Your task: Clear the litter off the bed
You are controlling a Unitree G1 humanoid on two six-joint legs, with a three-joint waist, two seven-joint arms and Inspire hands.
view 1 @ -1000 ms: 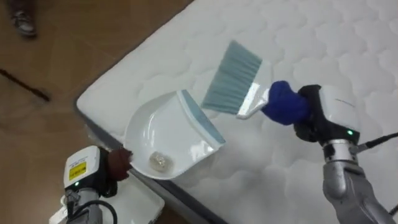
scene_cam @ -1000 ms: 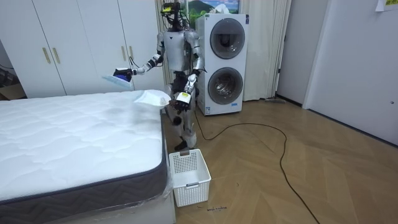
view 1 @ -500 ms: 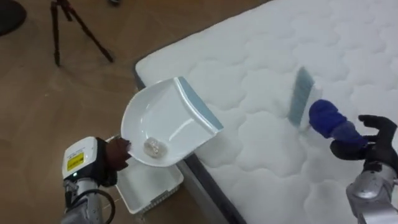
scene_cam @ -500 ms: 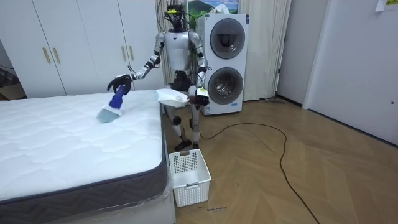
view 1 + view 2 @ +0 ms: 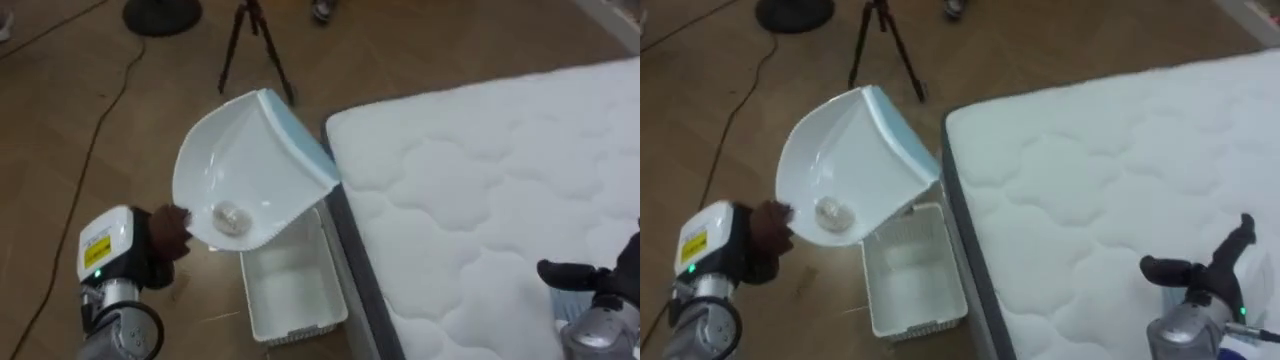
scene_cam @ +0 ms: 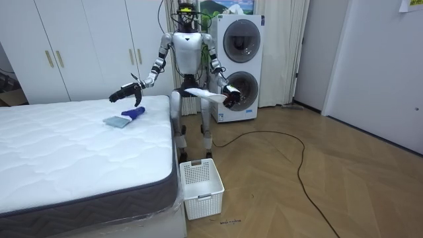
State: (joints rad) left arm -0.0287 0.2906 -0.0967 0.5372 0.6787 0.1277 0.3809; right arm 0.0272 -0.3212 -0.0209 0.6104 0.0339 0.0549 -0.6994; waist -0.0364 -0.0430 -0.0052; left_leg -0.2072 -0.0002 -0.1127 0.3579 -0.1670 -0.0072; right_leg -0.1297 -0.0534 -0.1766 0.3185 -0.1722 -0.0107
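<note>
Left hand [image 5: 165, 233] is clutching the dustpan [image 5: 248, 160], wad [image 5: 228, 215] inside, hanging clear of the bed [image 5: 480, 200] edge above the basket [image 5: 288, 292], open floor [image 5: 60, 120] around; right hand [image 5: 1195, 272] is hovering spread open over the mattress, brush [image 6: 125, 117] lying near it

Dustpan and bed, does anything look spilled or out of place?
Nothing looks spilled. The dustpan, in the left robot hand, holds a small scrap above the basket. The brush lies on the mattress.
</note>
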